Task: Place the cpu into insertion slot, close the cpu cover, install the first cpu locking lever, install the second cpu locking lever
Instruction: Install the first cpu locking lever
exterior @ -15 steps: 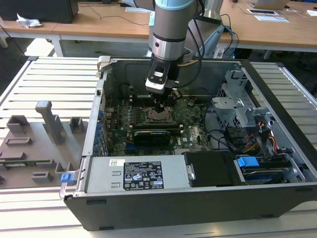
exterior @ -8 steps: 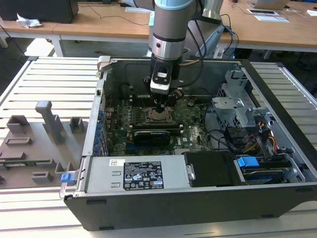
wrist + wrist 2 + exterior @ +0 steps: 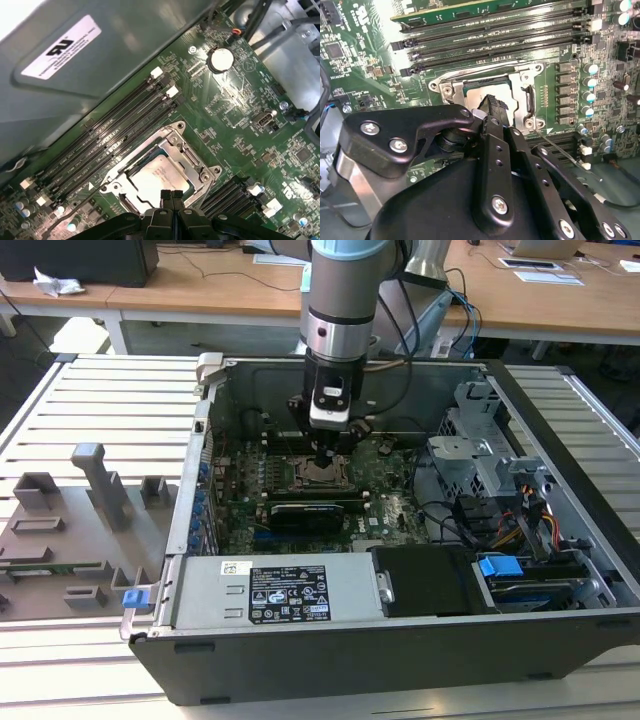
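Exterior view puts me inside the open computer case (image 3: 560, 430), my arm standing straight down so that my claw (image 3: 328, 456) hangs directly over the insertion slot (image 3: 318, 474) in the green board (image 3: 395, 515). That upright pose makes sense to me, since everything at this slot is worked from above.

In the first wrist view the cpu (image 3: 152, 180) lies flat inside the slot with its dull silver top facing up. The cpu cover (image 3: 192, 152) looks folded down around it, its window framing the chip. From that I judge the placing and the closing as done.

In the second wrist view a thin wire lever (image 3: 559, 149) slants away from the slot's corner, beside the cover and not tucked against it. I take it to be unlatched, its free end in plain view to the right of my own linkage. Long black memory slots (image 3: 115, 132) run alongside the slot.

As for my claw, both wrist views show the two black fingertips (image 3: 165, 197) pressed together with barely a seam between them. It is clenched and grasps nothing. The paired tips sit over the chip's top, close to one edge of the cover's window. I cannot tell whether they press on the metal or hang just above it. Clenched like this, my claw is a narrow point suited to pushing, not gripping.
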### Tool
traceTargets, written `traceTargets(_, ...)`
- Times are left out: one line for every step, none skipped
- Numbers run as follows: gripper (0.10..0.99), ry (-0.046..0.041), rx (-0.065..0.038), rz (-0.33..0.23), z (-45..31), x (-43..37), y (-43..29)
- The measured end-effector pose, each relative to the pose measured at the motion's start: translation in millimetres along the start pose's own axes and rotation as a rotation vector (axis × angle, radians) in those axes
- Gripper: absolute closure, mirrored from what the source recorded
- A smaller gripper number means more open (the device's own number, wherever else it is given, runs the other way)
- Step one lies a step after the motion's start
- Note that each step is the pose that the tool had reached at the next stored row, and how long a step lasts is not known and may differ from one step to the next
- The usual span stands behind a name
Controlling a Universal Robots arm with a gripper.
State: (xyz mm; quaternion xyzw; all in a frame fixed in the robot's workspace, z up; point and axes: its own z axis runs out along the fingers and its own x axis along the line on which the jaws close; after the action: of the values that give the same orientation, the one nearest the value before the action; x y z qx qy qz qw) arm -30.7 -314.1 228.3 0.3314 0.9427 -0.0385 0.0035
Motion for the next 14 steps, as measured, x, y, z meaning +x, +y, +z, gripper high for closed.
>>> traceTargets(0.980, -0.0008, 0.000, -0.012, 0.0, 0.0, 0.0)
traceTargets(0.980, -0.0018, -0.001, -0.026, 0.0, 0.0, 0.0)
traceTargets(0.980, -0.0029, -0.001, -0.042, 0.0, 0.0, 0.0)
traceTargets(0.980, -0.0036, -0.002, -0.051, 0.0, 0.0, 0.0)
traceTargets(0.980, -0.0041, -0.002, -0.058, 0.0, 0.0, 0.0)
traceTargets(0.980, -0.0053, -0.002, -0.076, 0.0, 0.0, 0.0)
traceTargets(0.980, -0.0064, -0.003, -0.091, 0.0, 0.0, 0.0)
traceTargets(0.980, -0.0073, -0.003, -0.104, 0.0, 0.0, 0.0)
traceTargets(0.980, -0.0081, -0.004, -0.115, 0.0, 0.0, 0.0)
traceTargets(0.980, -0.0087, -0.004, -0.123, 0.0, 0.0, 0.0)
traceTargets(0.980, -0.0092, -0.004, -0.132, 0.0, 0.0, 0.0)
traceTargets(0.980, -0.0099, -0.005, -0.141, 0.0, 0.0, 0.0)
traceTargets(0.980, -0.0106, -0.005, -0.151, 0.0, 0.0, 0.0)
traceTargets(0.980, -0.0112, -0.005, -0.159, 0.0, 0.0, 0.0)
